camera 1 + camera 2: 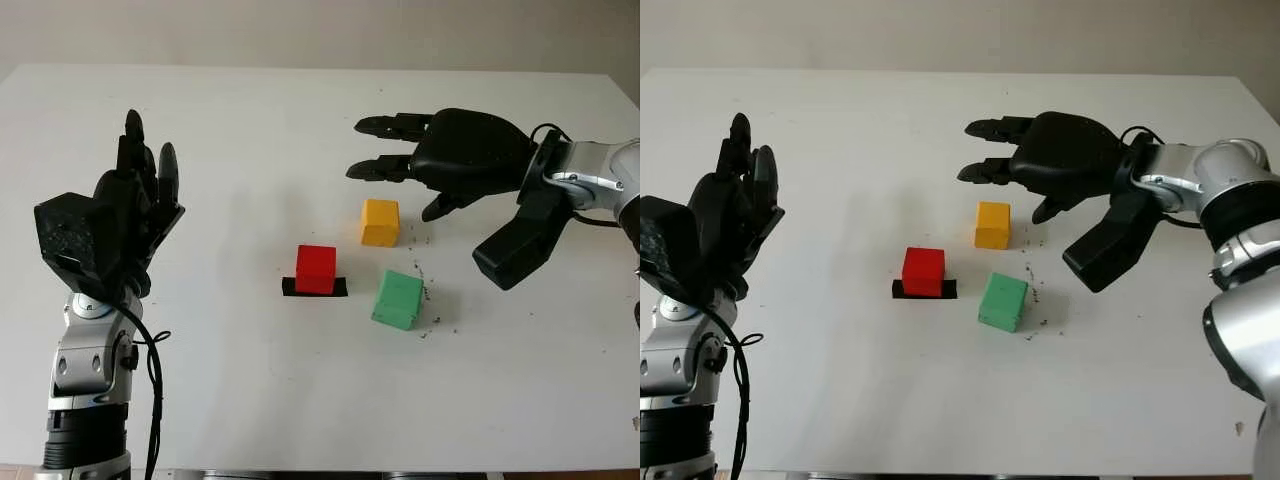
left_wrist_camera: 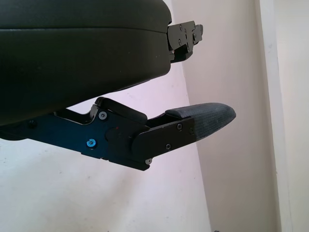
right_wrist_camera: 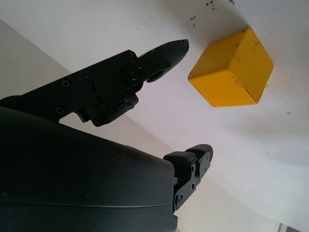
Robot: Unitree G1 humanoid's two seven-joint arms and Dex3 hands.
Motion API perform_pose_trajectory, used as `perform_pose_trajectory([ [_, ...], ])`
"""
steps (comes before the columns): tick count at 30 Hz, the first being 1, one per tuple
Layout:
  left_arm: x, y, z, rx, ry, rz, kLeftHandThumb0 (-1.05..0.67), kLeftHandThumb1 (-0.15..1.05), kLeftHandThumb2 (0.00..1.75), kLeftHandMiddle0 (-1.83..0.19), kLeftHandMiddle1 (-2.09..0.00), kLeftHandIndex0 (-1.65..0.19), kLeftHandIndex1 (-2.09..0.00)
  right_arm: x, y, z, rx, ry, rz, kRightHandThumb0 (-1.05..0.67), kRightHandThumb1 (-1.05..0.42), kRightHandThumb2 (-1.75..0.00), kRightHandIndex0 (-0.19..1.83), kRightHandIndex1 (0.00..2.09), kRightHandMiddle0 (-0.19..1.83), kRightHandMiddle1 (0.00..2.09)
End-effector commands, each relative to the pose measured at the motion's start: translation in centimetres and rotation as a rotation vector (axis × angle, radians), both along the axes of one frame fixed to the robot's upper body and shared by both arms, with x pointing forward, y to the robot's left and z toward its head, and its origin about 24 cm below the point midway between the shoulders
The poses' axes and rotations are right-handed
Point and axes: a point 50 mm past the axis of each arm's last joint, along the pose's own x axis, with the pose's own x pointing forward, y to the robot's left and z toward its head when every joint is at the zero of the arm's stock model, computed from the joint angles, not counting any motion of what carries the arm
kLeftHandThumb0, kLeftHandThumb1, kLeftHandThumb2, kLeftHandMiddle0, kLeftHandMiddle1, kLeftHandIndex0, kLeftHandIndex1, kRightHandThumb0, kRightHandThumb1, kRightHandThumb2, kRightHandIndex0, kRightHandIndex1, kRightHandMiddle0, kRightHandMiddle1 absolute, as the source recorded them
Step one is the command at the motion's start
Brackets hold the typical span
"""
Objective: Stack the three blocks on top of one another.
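Three blocks are sitting apart from one another near the middle of the white table [image 1: 250,130], none stacked. The red block [image 1: 316,269] is standing on a short strip of black tape [image 1: 314,288]. The yellow block [image 1: 380,222] is lying behind it and to the right, and the green block [image 1: 399,299] is sitting in front of the yellow one, slightly turned, with small dark specks [image 1: 428,322] scattered on the table around it.

The right hand [image 1: 400,160] is hovering above the table just behind and to the right of the yellow block, holding nothing, its fingers extended and pointing left; the block is lying below and in front of the fingers, not touched. In the right wrist view the yellow block [image 3: 232,69] is showing just beyond one finger [image 3: 166,50].

The left hand [image 1: 135,190] is raised at the left side, well apart from all three blocks, open and holding nothing, fingers pointing away from the robot.
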Motion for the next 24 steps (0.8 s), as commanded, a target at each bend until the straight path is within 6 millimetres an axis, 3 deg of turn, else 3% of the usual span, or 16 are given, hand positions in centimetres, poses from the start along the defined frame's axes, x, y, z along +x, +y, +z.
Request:
perform_pose_trajectory([
  [1,-0.2,0.0,0.3,0.037,-0.012,-0.005,-0.73,1.05,0.68,0.19,-0.02,0.18,-0.03,0.0,0.4,-0.5,0.008,0.017,0.013,-0.4,-0.84,-0.06,0.1,0.05,0.34,0.14],
  [12,-0.5,-0.8,0.7,0.08,-0.034,-0.015,-0.74,1.05,0.68,0.17,-0.05,0.16,-0.05,0.0,1.4,-1.9,0.009,0.072,0.029,-0.35,-0.9,-0.07,0.09,0.05,0.3,0.1],
  [24,-0.3,-1.2,0.8,0.102,-0.036,-0.026,-0.74,1.05,0.71,0.15,-0.06,0.14,-0.06,-0.1,1.2,-3.0,-0.016,0.083,0.027,-0.36,-0.94,-0.07,0.09,0.06,0.33,0.1],
])
